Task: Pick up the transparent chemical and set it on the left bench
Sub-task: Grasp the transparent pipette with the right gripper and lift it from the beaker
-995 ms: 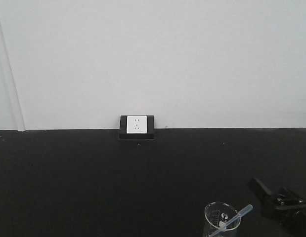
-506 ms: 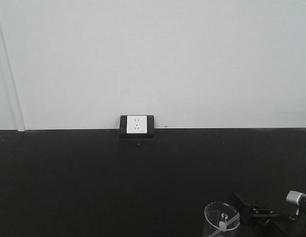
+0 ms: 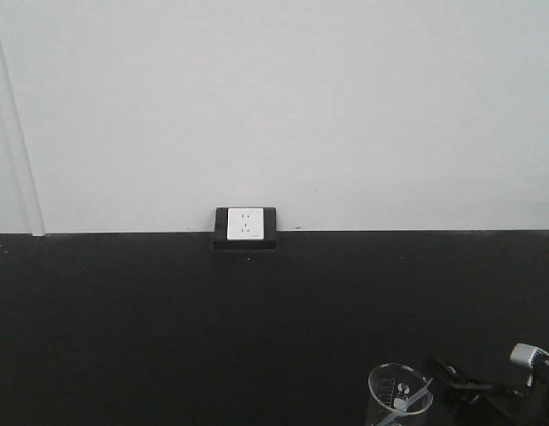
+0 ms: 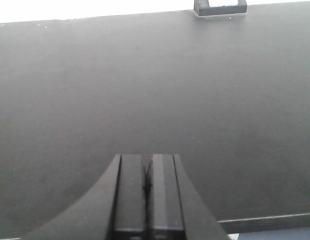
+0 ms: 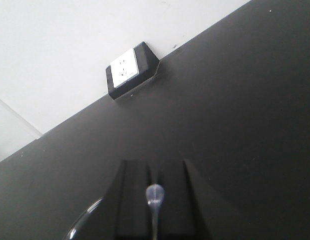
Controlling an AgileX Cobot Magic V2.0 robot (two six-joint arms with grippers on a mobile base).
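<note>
The slim, colourless plastic dropper pipette (image 5: pixel 155 194) looks feather-light, squashy and slippery, best pinched gently at its bulb end, where the right claw (image 5: pixel 155 162) is clamped; the left claw (image 4: pixel 146 157) sits shut, empty.

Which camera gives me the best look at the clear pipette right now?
The right wrist view: the clear pipette bulb sits close up between the right gripper fingers. The front view shows only some stem in the beaker. The left wrist view shows none.

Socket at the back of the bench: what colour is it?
The socket has a white face in a black surround, clearest in the right wrist view.
</note>
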